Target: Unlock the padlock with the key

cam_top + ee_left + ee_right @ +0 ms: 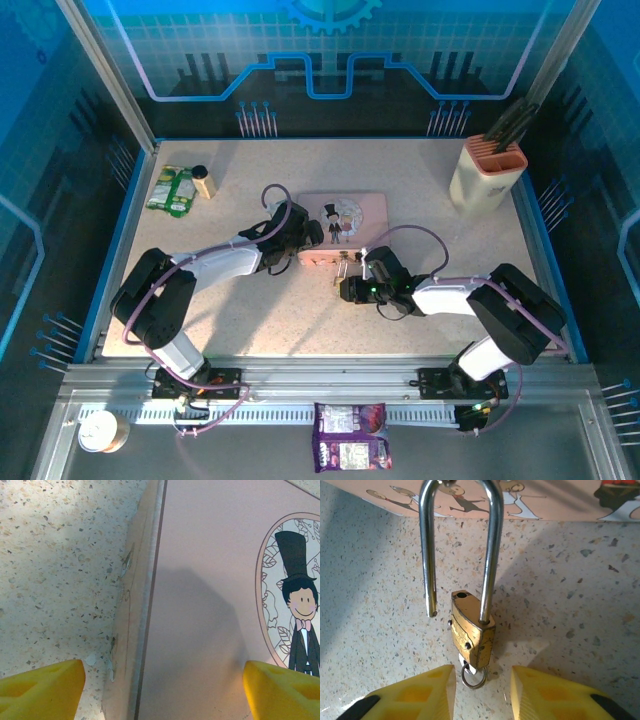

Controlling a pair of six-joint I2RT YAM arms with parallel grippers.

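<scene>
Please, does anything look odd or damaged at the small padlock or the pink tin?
Yes. The small brass padlock stands open: one leg of its silvery shackle hangs free beside the body, which is turned sideways. A small metal ring sits under it. The pink rectangular tin box seems chipped along its side wall.

My top camera looked down from above and behind the arm bases, taking in the whole speckled surface (pixel 250 320). The left wrist camera sat very close over the pink tin (pixel 200 605), facing its lid and one edge. The right wrist camera hung low and close to the padlock (pixel 472 630), facing the tin's near side. All three shared that tin.
</scene>
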